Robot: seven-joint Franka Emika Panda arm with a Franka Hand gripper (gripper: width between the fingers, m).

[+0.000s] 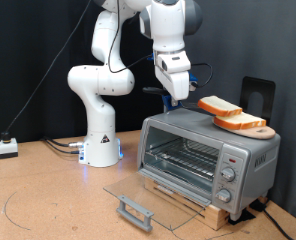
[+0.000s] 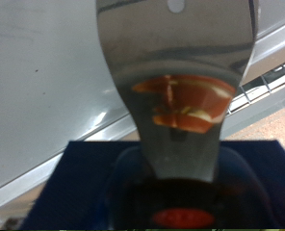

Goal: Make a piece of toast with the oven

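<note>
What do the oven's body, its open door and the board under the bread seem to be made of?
Oven body: probably brushed metal, silver-grey with a dull sheen. Door: likely glass, since the table shows through it; grey bar handle, material unclear. Board: apparently wood, light tan and matte.

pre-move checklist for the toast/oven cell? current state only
1. Oven door open: ok, glass door is dropped down flat in front.
2. Wire rack free of bread: ok, no slice visible inside.
3. Bread available: ok, two slices sit on a wooden board on top of the oven.
4. Gripper position: ok, hovering above the oven top, towards the exterior view's left of the slices.
5. Slice in the jaws: not ok, exterior view shows none held.
6. Jaws open or shut: half open, closed on a spatula; wrist view is mostly blocked by a shiny metal part.
</note>
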